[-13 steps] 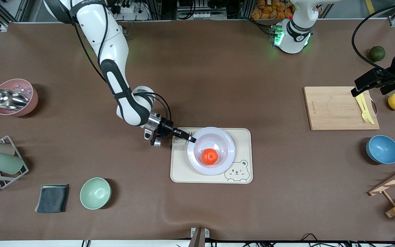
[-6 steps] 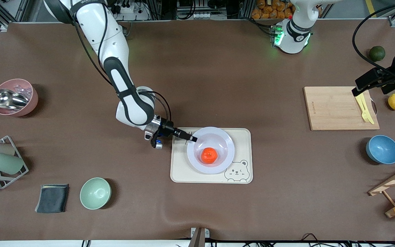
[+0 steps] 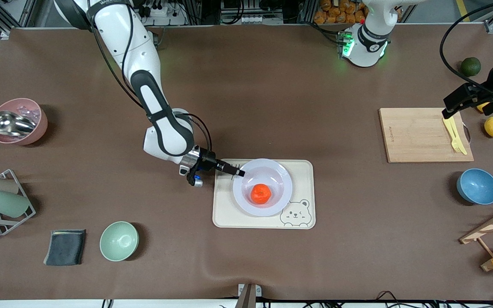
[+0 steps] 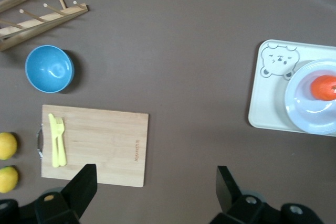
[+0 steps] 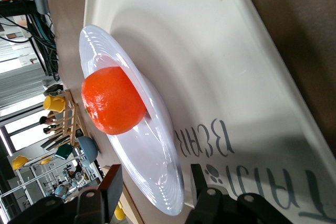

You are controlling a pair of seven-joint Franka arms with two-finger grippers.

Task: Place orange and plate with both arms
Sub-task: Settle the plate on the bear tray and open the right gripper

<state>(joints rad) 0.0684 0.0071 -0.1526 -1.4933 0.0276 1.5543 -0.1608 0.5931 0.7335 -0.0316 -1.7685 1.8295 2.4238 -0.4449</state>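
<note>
Right gripper (image 3: 239,173) fingers apart, straddling the plate (image 3: 281,197) rim at the tray (image 3: 223,214) edge nearest the right arm. Orange (image 3: 261,193) sits mid-plate. Risk: a withdrawing finger snags the rim, the plate tips, the orange rolls off. Left gripper (image 4: 156,188) waits open over the cutting board (image 3: 413,137).

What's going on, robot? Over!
Right gripper open at plate rim. Orange on plate, plate on bear tray. Left gripper open, waiting above cutting board. Nothing blocking.

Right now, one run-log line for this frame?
orange: in plate | plate: on bear tray | right end effector: open at plate rim | left end effector: open, waiting over cutting board
</note>
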